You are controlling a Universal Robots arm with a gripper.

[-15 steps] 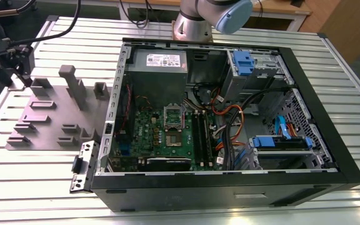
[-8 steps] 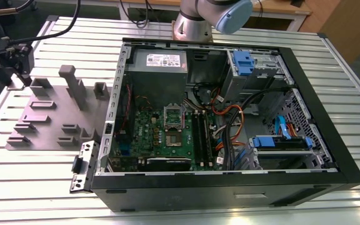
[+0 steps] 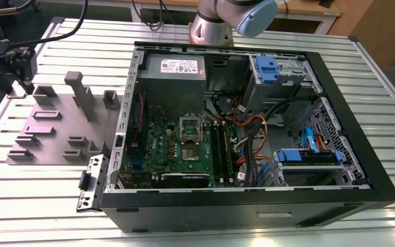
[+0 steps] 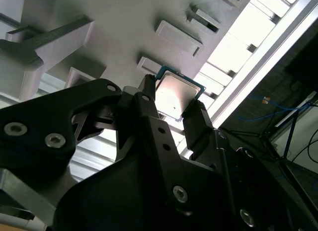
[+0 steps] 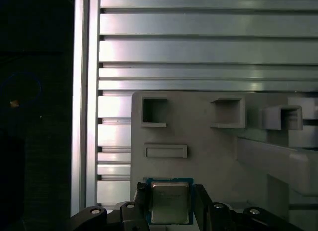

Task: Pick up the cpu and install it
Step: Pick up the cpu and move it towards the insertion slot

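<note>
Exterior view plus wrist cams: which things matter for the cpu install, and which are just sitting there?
Job: cpu, clamped in the gripper; grey tray behind it; socket on the motherboard.
Just there: power supply; blue drive bay; cables; slatted table.

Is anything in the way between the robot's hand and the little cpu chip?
No, nothing visible. In both wrist views the cpu sits right between the hand's two fingers, which press against its sides, over the grey holder tray.
</note>
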